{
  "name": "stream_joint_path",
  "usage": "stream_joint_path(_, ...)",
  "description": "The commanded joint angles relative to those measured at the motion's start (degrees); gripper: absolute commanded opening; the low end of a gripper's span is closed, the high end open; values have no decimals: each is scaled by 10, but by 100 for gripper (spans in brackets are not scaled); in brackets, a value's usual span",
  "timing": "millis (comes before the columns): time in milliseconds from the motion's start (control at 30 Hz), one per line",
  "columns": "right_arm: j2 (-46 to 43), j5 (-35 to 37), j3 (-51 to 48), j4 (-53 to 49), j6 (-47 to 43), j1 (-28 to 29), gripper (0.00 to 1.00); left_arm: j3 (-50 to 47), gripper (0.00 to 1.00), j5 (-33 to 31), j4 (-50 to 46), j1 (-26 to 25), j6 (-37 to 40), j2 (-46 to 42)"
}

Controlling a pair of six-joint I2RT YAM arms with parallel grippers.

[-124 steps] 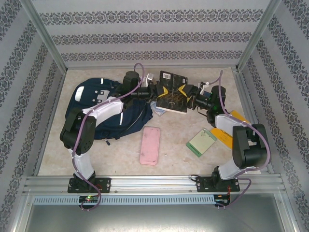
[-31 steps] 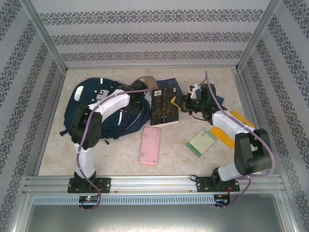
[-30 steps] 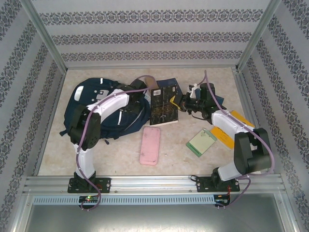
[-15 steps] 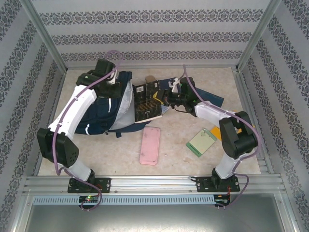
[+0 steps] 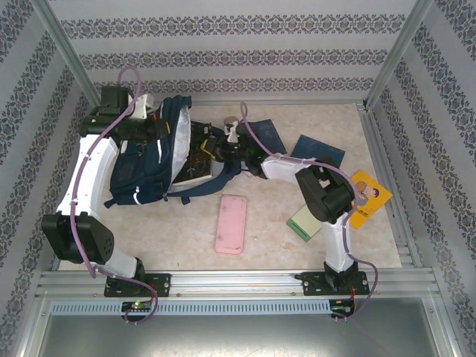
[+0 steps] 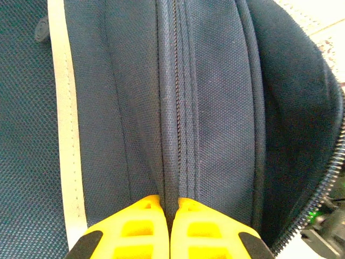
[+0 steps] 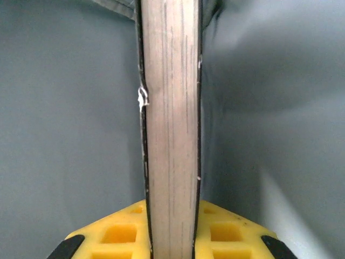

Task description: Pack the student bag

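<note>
Far left: left pincer [image 6: 170,205], clenched on a seam fold of the student bag [image 5: 137,160], which stands propped at the surface's far-left corner, mouth facing right. Centre: book [image 7: 171,108], long axis running front to back inside that mouth, grey lining on both sides. Then right pincer [image 7: 171,221], grasping the book's edge; judged the nearer arm for the push. Beige surface [image 5: 275,230] carries a pink case [image 5: 230,223]. Patterned walls [image 5: 238,56].

White arm links [image 5: 83,171], black joints [image 5: 78,236], purple cables [image 5: 129,68]; yellow fingers [image 6: 135,232], yellow tips, square recesses.
</note>
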Motion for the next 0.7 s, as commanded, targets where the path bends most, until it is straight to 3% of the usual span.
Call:
stream_joint_path(0, 42, 28, 81, 73, 42, 30, 0, 6, 0, 80, 88, 0, -19, -21)
stream_joint_path(200, 134, 83, 188, 57, 72, 72, 0, -7, 0, 87, 119, 0, -53, -24)
stream_joint_path(467, 247, 106, 346, -35, 70, 112, 0, -31, 0, 95, 152, 0, -82, -32)
stream_joint_path(500, 256, 104, 362, -58, 66, 114, 4, -32, 0, 92, 153, 0, -82, -33)
stream_joint_path(667, 251, 90, 367, -108, 36, 113, 48, -33, 0, 46, 120, 0, -51, -36)
